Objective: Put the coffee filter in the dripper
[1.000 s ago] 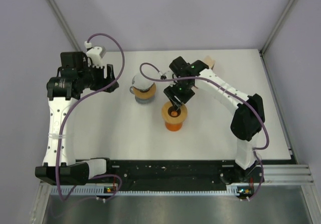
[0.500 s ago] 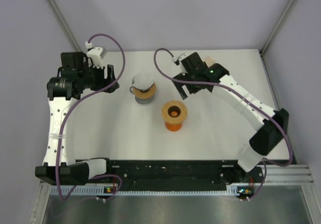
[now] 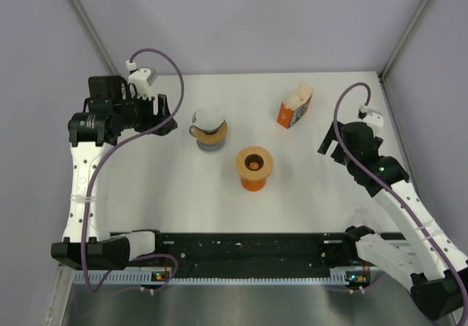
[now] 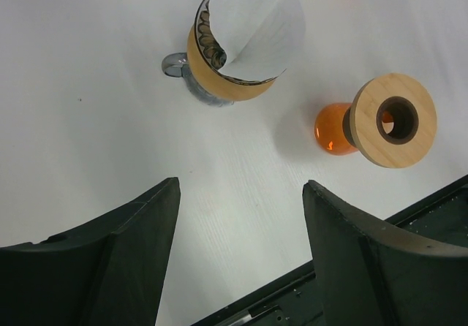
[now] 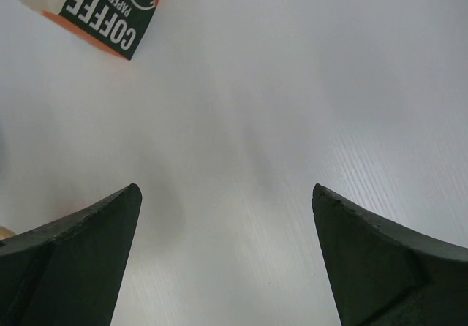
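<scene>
Coffee filter (image 4: 256, 26) looks half-seated in the dripper (image 4: 219, 81). My left gripper (image 4: 241, 187) and right gripper (image 5: 225, 188) both gape empty, so I'd press it down gently.

Three obstacles stand on the table (image 3: 146, 187): the dripper (image 3: 209, 130) with its paper filter (image 4: 256, 23) rising above the rim, the orange stand (image 3: 254, 169) near it on the arms' side, and the coffee filter box (image 3: 295, 107) further right, with bare lanes between all three. The left gripper (image 3: 167, 114), jaws apart, has bare table between it and the dripper. The right gripper (image 3: 329, 142), also wide, faces bare table, the box well apart.
</scene>
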Robot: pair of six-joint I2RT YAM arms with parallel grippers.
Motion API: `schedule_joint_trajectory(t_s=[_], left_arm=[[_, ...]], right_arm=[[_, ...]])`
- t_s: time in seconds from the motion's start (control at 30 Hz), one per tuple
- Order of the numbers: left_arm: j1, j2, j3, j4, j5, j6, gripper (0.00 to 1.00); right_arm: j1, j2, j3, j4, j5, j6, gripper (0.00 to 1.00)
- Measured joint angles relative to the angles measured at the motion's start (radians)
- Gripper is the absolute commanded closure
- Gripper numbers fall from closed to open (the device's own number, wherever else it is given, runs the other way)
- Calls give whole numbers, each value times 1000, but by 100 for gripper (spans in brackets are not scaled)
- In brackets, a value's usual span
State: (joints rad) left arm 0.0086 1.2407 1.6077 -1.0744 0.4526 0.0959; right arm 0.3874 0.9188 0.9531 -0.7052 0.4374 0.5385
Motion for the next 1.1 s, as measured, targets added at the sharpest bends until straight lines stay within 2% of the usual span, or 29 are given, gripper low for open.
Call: schedule_joint_trajectory(t_s=[0.2, 0.37, 0.47, 0.57, 0.63, 0.7, 0.87, 1.0, 1.1], left_arm=[[0, -15, 0, 4, 32, -3, 27], [0, -32, 2, 6, 68, -5, 27], [0, -27, 8, 16, 105, -18, 28], [0, -15, 10, 42, 139, -42, 28], [0, -6, 10, 64, 156, -54, 28], [0, 0, 10, 87, 162, -61, 28], [0, 1, -13, 137, 183, -55, 28], [-1, 3, -41, 166, 192, -35, 28], [-1, 13, -41, 187, 198, -11, 27]], right_arm=[[-65, -101, -48, -132, 138, 320, 1], [-76, -142, 3, -425, 274, 659, 1], [-76, -195, 34, -528, 318, 823, 1], [-77, -246, 36, -581, 353, 931, 1], [-77, -256, 39, -608, 389, 940, 1], [-78, -249, 46, -574, 412, 763, 1], [-79, -152, 170, -363, 282, 96, 1], [-79, -31, 294, -321, 203, -357, 4], [-79, 20, 270, -354, 175, -626, 4]])
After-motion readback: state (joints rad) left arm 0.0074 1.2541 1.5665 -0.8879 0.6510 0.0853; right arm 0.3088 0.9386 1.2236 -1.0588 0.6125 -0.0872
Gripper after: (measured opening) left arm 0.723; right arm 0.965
